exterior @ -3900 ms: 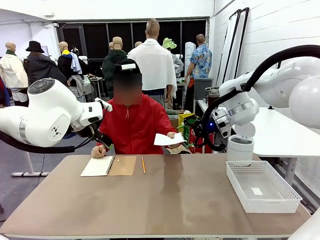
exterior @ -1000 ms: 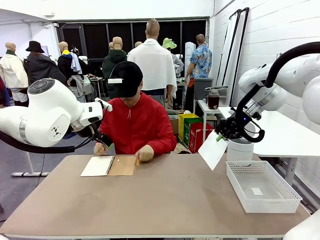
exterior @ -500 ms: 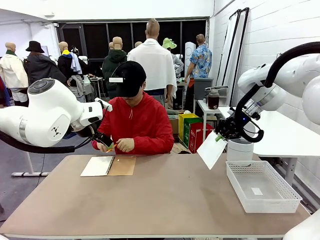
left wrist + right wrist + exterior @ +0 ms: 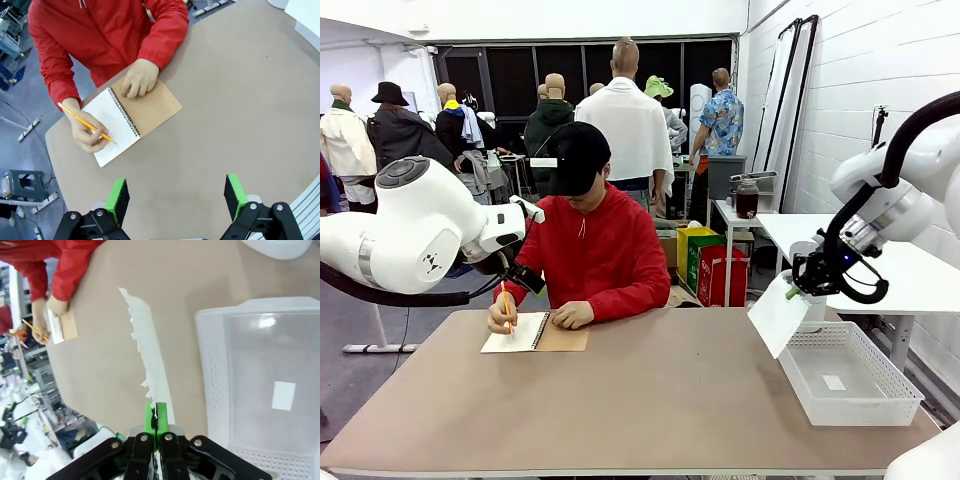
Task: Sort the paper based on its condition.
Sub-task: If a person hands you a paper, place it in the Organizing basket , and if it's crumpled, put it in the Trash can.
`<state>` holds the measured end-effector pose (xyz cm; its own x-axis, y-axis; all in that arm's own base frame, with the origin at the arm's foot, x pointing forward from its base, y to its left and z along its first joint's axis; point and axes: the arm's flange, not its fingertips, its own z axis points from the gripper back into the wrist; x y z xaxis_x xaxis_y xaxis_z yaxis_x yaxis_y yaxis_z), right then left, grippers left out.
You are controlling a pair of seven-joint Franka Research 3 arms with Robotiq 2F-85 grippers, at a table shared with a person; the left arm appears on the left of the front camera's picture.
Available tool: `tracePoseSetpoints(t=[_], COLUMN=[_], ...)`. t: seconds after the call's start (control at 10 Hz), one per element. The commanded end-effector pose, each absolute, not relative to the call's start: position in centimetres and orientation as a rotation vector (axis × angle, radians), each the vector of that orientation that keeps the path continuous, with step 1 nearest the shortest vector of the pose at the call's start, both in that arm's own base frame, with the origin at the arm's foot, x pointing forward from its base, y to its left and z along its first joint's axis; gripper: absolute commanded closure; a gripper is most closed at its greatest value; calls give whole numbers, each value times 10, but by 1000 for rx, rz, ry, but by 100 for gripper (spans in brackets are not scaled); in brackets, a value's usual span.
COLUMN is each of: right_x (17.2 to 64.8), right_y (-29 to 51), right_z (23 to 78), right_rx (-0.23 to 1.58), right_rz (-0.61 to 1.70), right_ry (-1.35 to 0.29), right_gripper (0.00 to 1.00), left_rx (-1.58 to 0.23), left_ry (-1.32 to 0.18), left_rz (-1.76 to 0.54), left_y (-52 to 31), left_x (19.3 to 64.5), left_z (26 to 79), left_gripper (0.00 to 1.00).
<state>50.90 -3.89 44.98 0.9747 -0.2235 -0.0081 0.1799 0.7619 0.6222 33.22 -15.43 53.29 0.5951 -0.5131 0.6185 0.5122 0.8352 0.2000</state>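
My right gripper (image 4: 792, 291) is shut on the top edge of a white sheet of paper (image 4: 777, 316), which hangs in the air just left of the white mesh basket (image 4: 876, 404). In the right wrist view the paper (image 4: 145, 350) stands edge-on with a torn, ragged edge, pinched between the green pads (image 4: 155, 419). My left gripper (image 4: 176, 197) is open, high above the table, with nothing between its fingers. The left arm's joint (image 4: 415, 230) fills the left of the front view.
The person in a red hoodie writes with a yellow pencil (image 4: 85, 123) in an open spiral notebook (image 4: 131, 120) at the far left of the table. The basket (image 4: 215, 360) holds a small white slip (image 4: 283, 395). A white cylinder (image 4: 804, 259) stands behind it.
My right gripper has carried the paper right and slightly down, to the basket's left edge. The person's hand has moved the pencil onto the notebook page.
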Motion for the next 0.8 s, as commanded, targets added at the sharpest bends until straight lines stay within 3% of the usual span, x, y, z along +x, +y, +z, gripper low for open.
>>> tracePoseSetpoints(t=[0.0, 0.7], right_x=[495, 481], right_y=[-47, -104], right_z=[440, 406], right_rx=[659, 587], right_rz=[-212, -252], right_ry=[-105, -77], right_gripper=[100, 100], left_rx=[4, 4], left_ry=[-718, -718], left_rz=[-596, -596], left_y=[-155, -155], left_x=[332, 332], left_z=[533, 533], left_gripper=[0, 0])
